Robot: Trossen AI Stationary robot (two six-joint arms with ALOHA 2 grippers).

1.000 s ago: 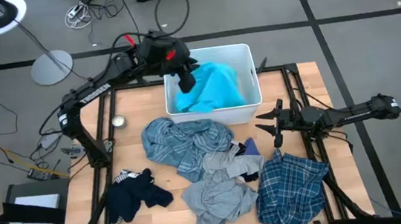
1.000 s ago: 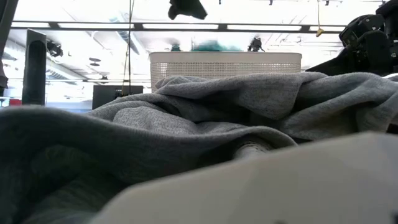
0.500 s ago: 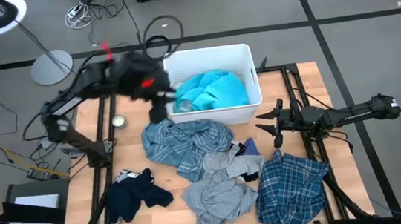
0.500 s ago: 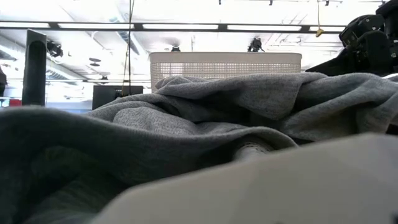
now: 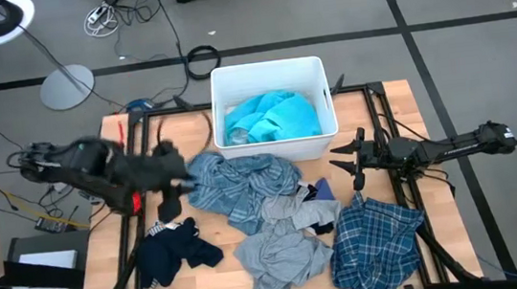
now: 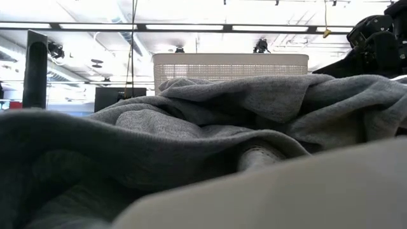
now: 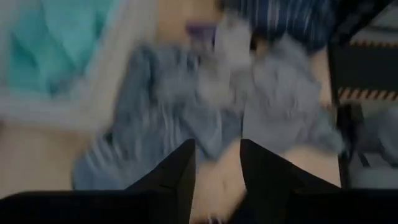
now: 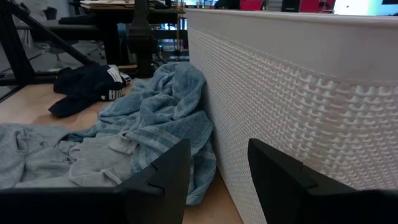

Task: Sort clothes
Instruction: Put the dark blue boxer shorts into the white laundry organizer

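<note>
A lab: floor cables [image 5: 129, 9], lamp stand [image 5: 65, 86], ceiling strip lights [image 6: 191, 27].

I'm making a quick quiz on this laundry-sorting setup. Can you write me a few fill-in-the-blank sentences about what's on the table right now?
1. The turquoise garment lies inside the white ____.
2. The left gripper hangs empty above the table, just behind the ____ garment near the table's front left.
3. The right gripper waits with its fingers open, holding ____.
4. The plaid shirt lies at the table's front ____ corner.

Missing words: bin; navy; nothing; right
</note>
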